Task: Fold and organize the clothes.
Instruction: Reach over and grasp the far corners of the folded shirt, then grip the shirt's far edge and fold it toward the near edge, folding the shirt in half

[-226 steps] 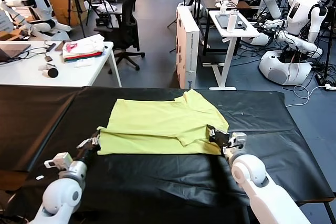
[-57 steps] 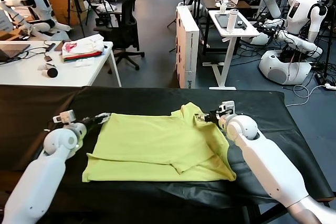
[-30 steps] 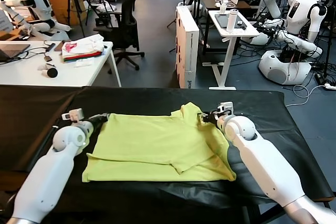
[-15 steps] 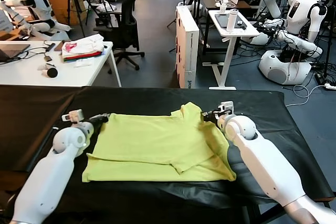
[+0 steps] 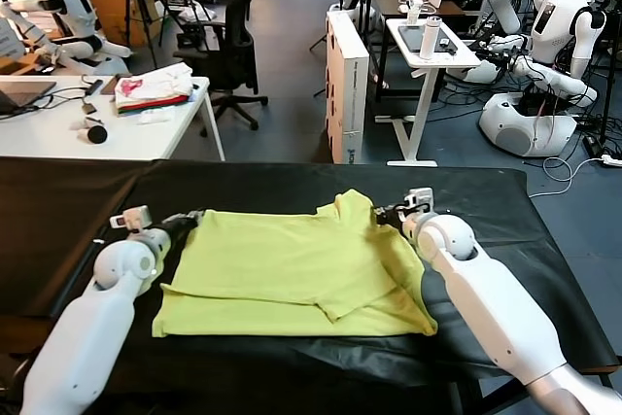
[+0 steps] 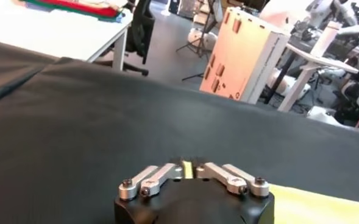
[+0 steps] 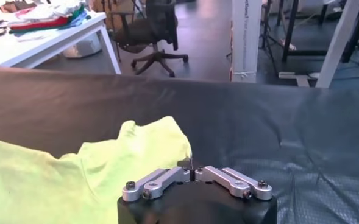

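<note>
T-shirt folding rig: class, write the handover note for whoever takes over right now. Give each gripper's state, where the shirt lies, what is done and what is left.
Left gripper: at the far left corner of the T-shirt; I cannot tell whether it holds the cloth.
Right gripper: shut, at the far right corner by the raised sleeve.
Shirt: lying partly folded on the black table, one layer over another, near edge towards the robot.
Done: a first fold.
Left: further folds, then tidy it away.

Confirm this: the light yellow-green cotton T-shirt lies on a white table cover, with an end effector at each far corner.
Not quite: the light yellow-green cotton T-shirt lies on a black table cover, as the head view shows. The left end effector and right end effector are indeed at its far corners.
</note>
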Controlling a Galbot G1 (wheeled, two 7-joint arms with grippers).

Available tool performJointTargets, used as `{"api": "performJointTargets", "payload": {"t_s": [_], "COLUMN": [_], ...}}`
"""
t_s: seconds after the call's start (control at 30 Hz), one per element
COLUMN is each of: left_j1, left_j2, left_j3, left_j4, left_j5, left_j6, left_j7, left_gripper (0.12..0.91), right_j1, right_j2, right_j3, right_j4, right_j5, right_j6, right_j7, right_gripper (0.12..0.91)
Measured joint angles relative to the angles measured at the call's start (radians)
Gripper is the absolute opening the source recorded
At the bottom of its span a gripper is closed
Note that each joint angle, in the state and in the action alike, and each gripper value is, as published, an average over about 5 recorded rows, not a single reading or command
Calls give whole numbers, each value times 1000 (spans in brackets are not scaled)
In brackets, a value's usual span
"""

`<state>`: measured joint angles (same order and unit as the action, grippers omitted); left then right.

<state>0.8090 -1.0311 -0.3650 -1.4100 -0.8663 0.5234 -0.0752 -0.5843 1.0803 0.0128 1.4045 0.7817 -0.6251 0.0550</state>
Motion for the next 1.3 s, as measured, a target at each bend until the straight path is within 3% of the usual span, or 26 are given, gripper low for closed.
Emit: {"api": "performJointTargets", "payload": {"t_s": [0.1,0.2,0.3,0.57,0.67,0.97,1.3], "left_j1": [-3,-4,-4,-3,-2,25,126], "left_j2": [-4,-5,-6,-6,-3,26,69], "left_j3": [2,3,4,11,12,2,-58], "left_j4": [10,15,16,6,-4,-61,-213], "left_j5": [1,2,3,8,12,9,-22], "left_j6": [-2,-5,-7,-5,-6,-6,-7], "left_j7": [1,2,4,10,10,6,0], "left_gripper": [795,858,743,246,154,149,149], "right_j1": [0,0,-1,-2,-5,-37,-161], "right_j2": [0,0,0,0,0,-25,-112], "right_j3": [0,1,2,12,18,46,131], "right_j4": [-2,-4,-5,-4,0,53,241], "right_j5": [0,0,0,0,0,7,50], "right_j6": [0,0,0,7,14,29,34], "right_j7": [-1,-2,-2,-5,-7,-3,0], "right_gripper": [138,138,138,138,138,138,138]}}
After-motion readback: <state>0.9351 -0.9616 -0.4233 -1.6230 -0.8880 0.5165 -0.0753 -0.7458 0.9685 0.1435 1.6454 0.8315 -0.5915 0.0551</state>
